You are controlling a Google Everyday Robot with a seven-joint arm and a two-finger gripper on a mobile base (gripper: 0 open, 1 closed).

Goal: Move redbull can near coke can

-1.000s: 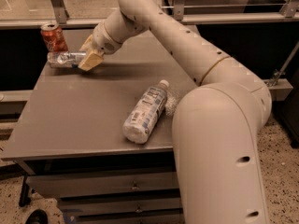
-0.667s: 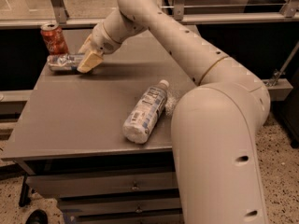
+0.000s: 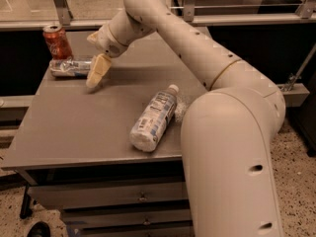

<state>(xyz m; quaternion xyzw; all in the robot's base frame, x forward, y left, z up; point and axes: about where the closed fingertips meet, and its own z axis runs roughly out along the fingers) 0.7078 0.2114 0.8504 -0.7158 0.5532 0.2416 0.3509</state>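
Observation:
The redbull can [image 3: 69, 67], slim and silver-grey, lies on its side at the table's back left. The coke can [image 3: 57, 41], red with a silver top, stands upright just behind it, close to the left end of the lying can. My gripper [image 3: 94, 63] is at the redbull can's right end, low over the table, with its cream fingers [image 3: 98, 70] spread open. The can rests on the table and the gripper does not clamp it. My arm reaches in from the right.
A clear plastic bottle with a white cap [image 3: 154, 118] lies on its side in the middle of the grey table [image 3: 74, 127]. Drawers sit under the table front. A metal rail and a dark ledge run behind the table.
The gripper has shifted a little to the right and toward the front, away from the redbull can. The coke can stays where it was; the redbull can has been lowered slightly onto the table.

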